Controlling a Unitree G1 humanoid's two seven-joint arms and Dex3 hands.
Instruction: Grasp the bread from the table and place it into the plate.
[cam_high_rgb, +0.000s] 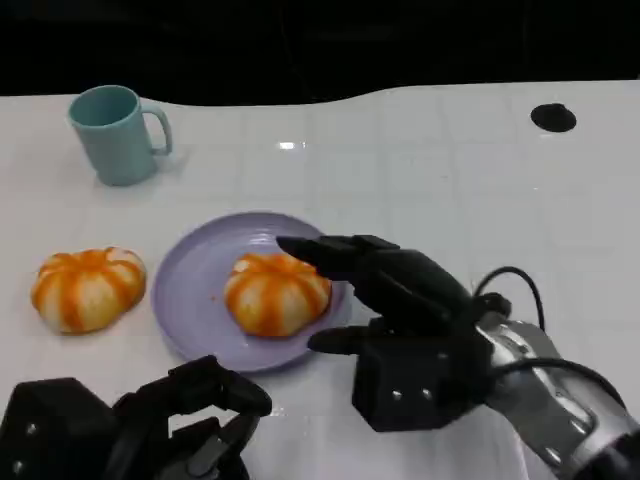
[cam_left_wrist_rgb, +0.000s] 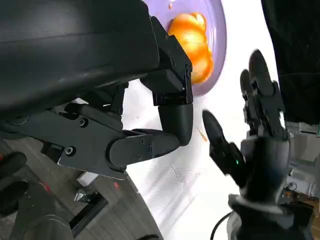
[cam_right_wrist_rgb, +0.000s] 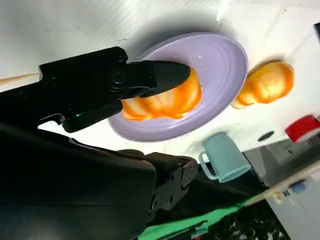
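Observation:
An orange-and-white striped bread lies on the purple plate at the table's middle. My right hand reaches over the plate's right rim with its fingers stretched out and apart, the tips right beside the bread, gripping nothing. A second bread of the same kind sits on the table left of the plate. My left hand hovers at the near edge with its fingers loosely bent and holds nothing.
A teal mug stands at the far left, handle to the right. A small black round disc lies at the far right. The white table has free room right of the plate.

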